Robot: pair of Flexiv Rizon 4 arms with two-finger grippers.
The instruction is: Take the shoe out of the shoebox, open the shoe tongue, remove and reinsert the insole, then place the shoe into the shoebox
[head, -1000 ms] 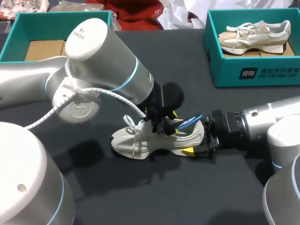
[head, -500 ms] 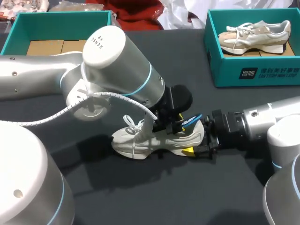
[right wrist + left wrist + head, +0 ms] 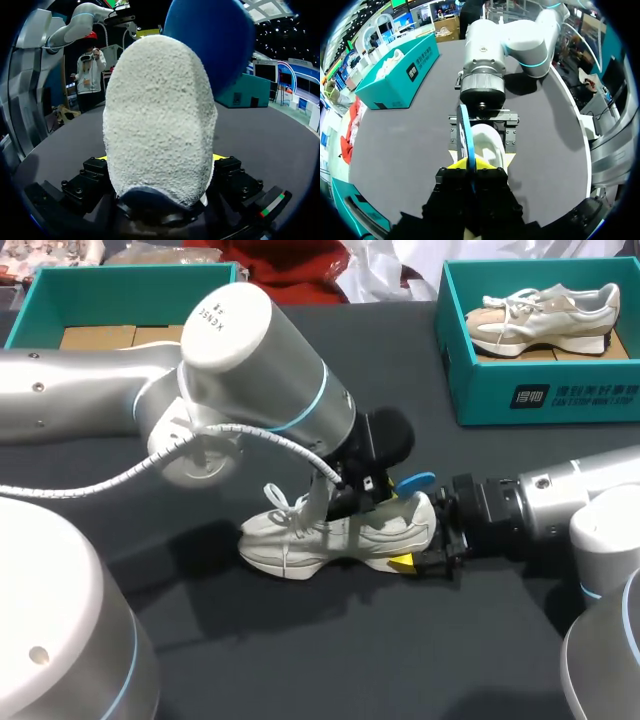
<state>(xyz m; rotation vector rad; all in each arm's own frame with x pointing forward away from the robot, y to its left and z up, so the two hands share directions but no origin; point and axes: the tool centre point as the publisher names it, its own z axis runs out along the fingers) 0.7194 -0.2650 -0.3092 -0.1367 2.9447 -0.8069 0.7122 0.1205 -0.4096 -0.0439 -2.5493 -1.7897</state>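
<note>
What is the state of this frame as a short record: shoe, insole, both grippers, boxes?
shoe: white, upright on the table, outside both boxes
insole: blue, one end sticking up out of the shoe near the heel
left gripper: shut on the insole
right gripper: shut on the shoe's heel
right shoebox: teal, holds a second shoe
left shoebox: teal, cardboard inside, no shoe visible
</note>
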